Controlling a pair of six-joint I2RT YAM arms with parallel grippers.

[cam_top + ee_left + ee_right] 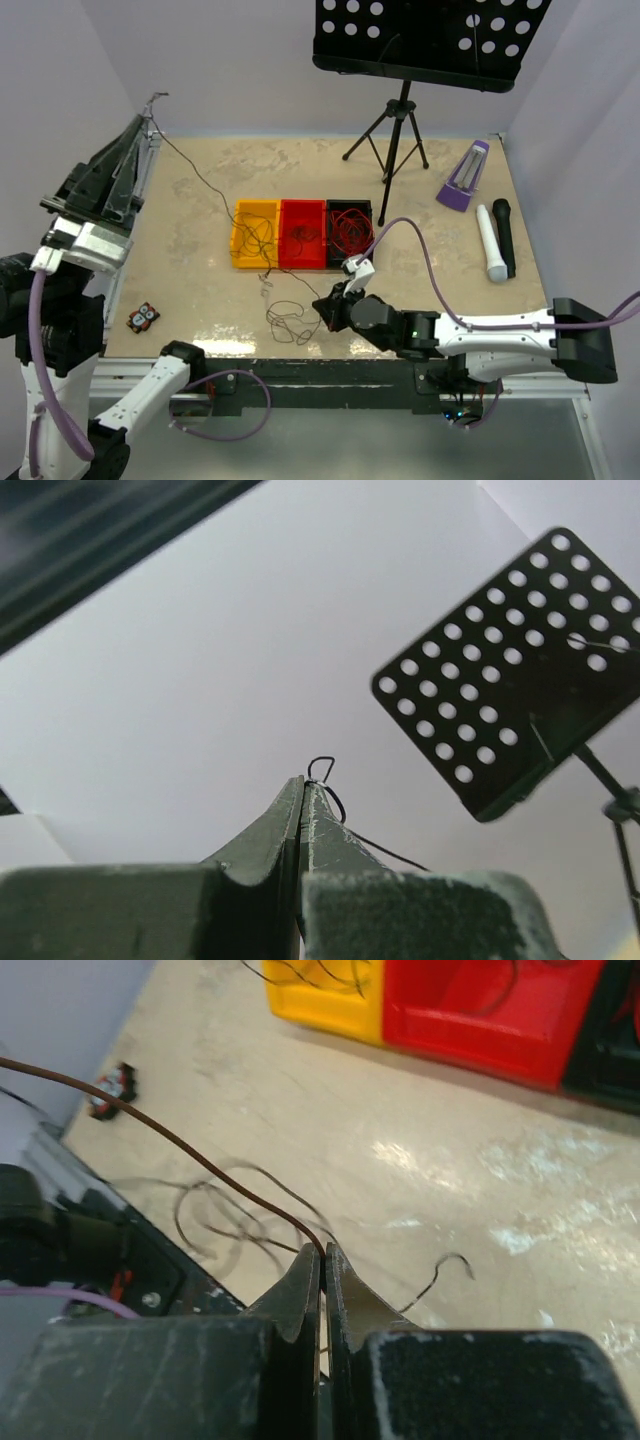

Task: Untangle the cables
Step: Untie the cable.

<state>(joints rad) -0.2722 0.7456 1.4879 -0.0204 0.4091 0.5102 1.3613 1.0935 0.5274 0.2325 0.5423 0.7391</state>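
My left gripper (152, 100) is raised high at the back left, shut on a thin dark cable (200, 180) that slopes down into the yellow bin (243, 250). In the left wrist view a small loop of that cable (322, 767) pokes out above the closed fingertips (312, 820). My right gripper (325, 305) sits low near the table's front edge, shut on a brown cable (180, 1145) that rises away to the upper left. Loose dark cable loops (290, 320) lie on the table beside it. Red cables (350, 230) fill the black bin.
Yellow, red (303, 258) and black (362, 205) bins stand side by side mid-table. A music stand (400, 130) is at the back, a purple metronome (462, 175) and two microphones (492, 245) at the right, and a small owl-like figure (143, 317) at the front left.
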